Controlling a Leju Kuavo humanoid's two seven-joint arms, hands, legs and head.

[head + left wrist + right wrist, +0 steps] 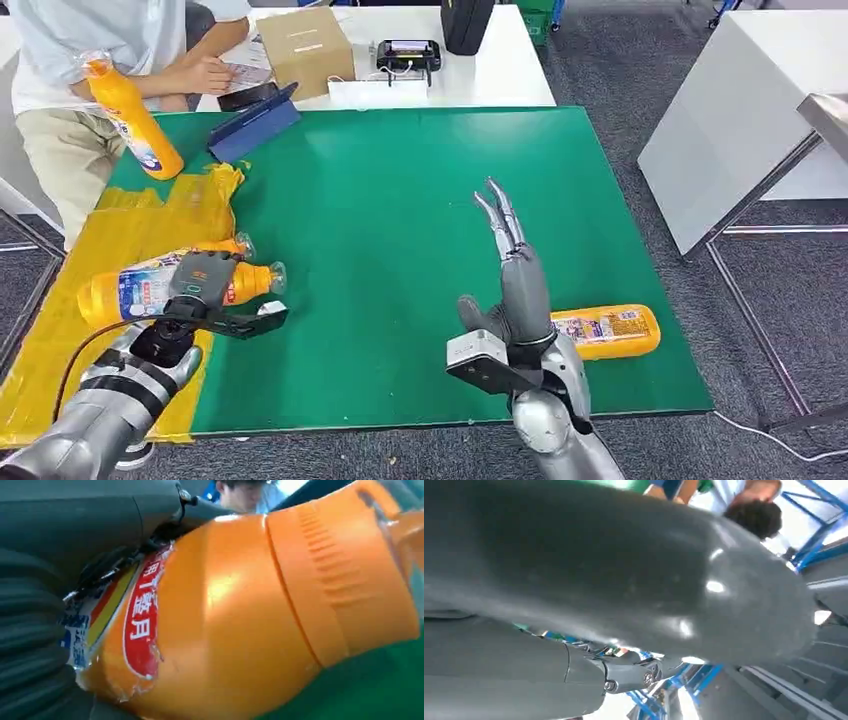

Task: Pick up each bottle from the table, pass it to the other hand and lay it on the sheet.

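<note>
My left hand [200, 292] grips an orange bottle [135, 290] that lies level over the yellow sheet [130, 225] at the table's left side. Up close, this bottle [240, 615] shows a red label and a ribbed orange neck beside my left hand [65, 535]. Just behind it the neck of a second orange bottle [236, 245] shows over the sheet. My right hand [512, 275] hovers over the green mat [400, 200] near the front edge, fingers stretched straight and holding nothing; its grey thumb [624, 575] is seen close up. A third orange bottle [608, 331] lies on the mat just right of that wrist.
A person sits at the far left corner behind an orange bottle [130, 115] standing at the sheet's far end. A blue folder [255, 122] is on the mat at its far edge; a cardboard box [305, 45] and a black device [408, 55] lie beyond the mat. A white table [740, 110] stands to the right.
</note>
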